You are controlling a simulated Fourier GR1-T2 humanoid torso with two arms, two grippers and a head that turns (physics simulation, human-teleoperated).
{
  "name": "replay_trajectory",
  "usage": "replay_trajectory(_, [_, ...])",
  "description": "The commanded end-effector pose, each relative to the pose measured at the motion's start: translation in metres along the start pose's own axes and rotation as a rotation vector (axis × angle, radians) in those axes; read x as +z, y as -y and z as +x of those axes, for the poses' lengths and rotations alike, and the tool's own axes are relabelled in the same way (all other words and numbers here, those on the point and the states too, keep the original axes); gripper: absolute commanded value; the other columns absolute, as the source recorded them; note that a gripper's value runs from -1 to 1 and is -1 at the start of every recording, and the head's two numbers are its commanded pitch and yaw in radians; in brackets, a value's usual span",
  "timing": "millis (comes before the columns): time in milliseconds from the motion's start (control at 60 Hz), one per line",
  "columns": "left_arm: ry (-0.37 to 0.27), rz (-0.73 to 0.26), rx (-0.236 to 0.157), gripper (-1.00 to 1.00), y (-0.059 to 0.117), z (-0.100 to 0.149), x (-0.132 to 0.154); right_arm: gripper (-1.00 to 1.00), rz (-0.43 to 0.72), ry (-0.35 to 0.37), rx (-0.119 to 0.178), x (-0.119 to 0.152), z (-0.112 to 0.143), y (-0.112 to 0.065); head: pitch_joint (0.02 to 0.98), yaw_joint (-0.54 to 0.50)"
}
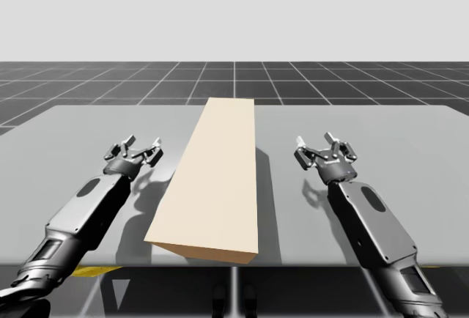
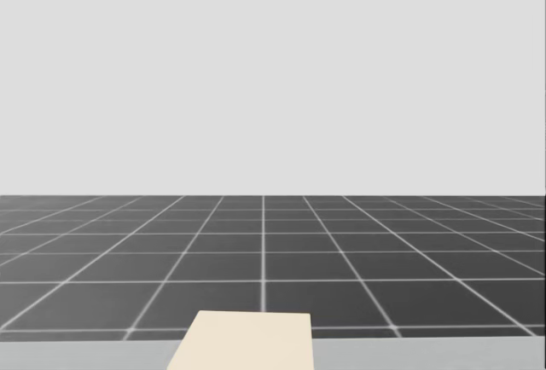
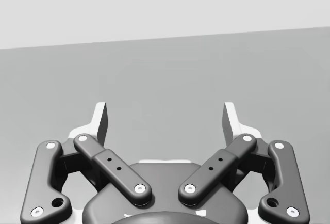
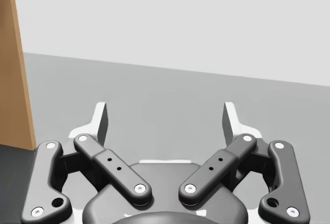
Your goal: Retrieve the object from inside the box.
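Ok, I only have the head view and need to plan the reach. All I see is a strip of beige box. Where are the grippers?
Observer: In the high view the left gripper sits to the left of the box, apart from it.
Operator: And the right one?
Observer: The right gripper is on the box's other side, also apart from it.
Operator: Open or shut?
Observer: Both are open and hold nothing, per the wrist views.
Operator: Is the box open?
Observer: Its top face shows no opening, so I cannot see the contents.

box (image 1: pixel 212 179) at middle of table (image 1: pixel 410 149), left tool (image 1: pixel 141 145) to its left, right tool (image 1: pixel 323 146) to its right
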State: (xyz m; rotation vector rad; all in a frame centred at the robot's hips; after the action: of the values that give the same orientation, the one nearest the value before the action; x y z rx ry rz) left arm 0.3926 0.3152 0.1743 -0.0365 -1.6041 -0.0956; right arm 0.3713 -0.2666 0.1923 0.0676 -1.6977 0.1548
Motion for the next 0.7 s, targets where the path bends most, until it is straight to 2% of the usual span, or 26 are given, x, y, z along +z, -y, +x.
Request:
replay_trajectory(17, [-0.080, -0.112, -0.005, -1.00, 0.012, -0.017, -0.002, -1.00, 0.140, -0.085, 0.009, 0.000, -0.024, -0.015, 0.069, -0.03])
replay_trajectory(50, [-0.085, -0.149, -0.011, -1.00, 0.016, -0.018, -0.001, -1.00, 0.177, -0.089, -0.001, 0.002, -0.025, -0.019, 0.069, -0.03])
replay_trajectory(67, [-0.077, -0.183, -0.028, -1.00, 0.019, -0.018, 0.001, -1.00, 0.212, -0.083, 0.006, 0.003, -0.027, -0.022, 0.069, -0.03])
replay_trajectory(100, [-0.073, -0.210, -0.028, -1.00, 0.021, -0.017, 0.002, -1.00, 0.226, -0.083, 0.006, 0.004, -0.027, -0.024, 0.068, -0.03])
replay_trajectory(150, [-0.060, -0.291, -0.051, -1.00, 0.030, -0.017, 0.007, -1.00, 0.282, -0.070, -0.016, 0.006, -0.029, -0.031, 0.068, -0.03])
replay_trajectory(183, [-0.051, -0.343, -0.071, -1.00, 0.036, -0.017, 0.011, -1.00, 0.322, -0.062, -0.006, 0.009, -0.029, -0.036, 0.068, -0.03])
replay_trajectory(217, [-0.050, -0.370, -0.080, -1.00, 0.039, -0.018, 0.013, -1.00, 0.342, -0.055, -0.010, 0.010, -0.029, -0.039, 0.069, -0.03])
replay_trajectory(233, [-0.044, -0.403, -0.101, -1.00, 0.043, -0.018, 0.015, -1.00, 0.374, -0.043, -0.004, 0.012, -0.030, -0.044, 0.068, -0.03])
replay_trajectory(350, [-0.032, -0.509, -0.142, -1.00, 0.058, -0.022, 0.024, -1.00, 0.485, -0.017, 0.019, 0.020, -0.033, -0.064, 0.070, -0.03])
replay_trajectory(400, [-0.025, -0.538, -0.153, -1.00, 0.063, -0.022, 0.027, -1.00, 0.518, 0.007, 0.020, 0.024, -0.033, -0.072, 0.072, -0.03])
replay_trajectory(433, [-0.019, -0.548, -0.160, -1.00, 0.065, -0.022, 0.029, -1.00, 0.546, 0.016, 0.006, 0.028, -0.032, -0.079, 0.073, -0.03])
replay_trajectory(500, [-0.015, -0.557, -0.160, -1.00, 0.066, -0.022, 0.030, -1.00, 0.594, 0.037, 0.007, 0.034, -0.029, -0.088, 0.073, -0.03])
replay_trajectory(600, [-0.013, -0.582, -0.161, -1.00, 0.069, -0.023, 0.032, -1.00, 0.675, 0.043, -0.024, 0.041, -0.028, -0.106, 0.079, -0.04])
replay_trajectory(700, [-0.016, -0.593, -0.168, -1.00, 0.072, -0.025, 0.032, -1.00, 0.717, 0.036, -0.053, 0.042, -0.035, -0.116, 0.083, -0.04])
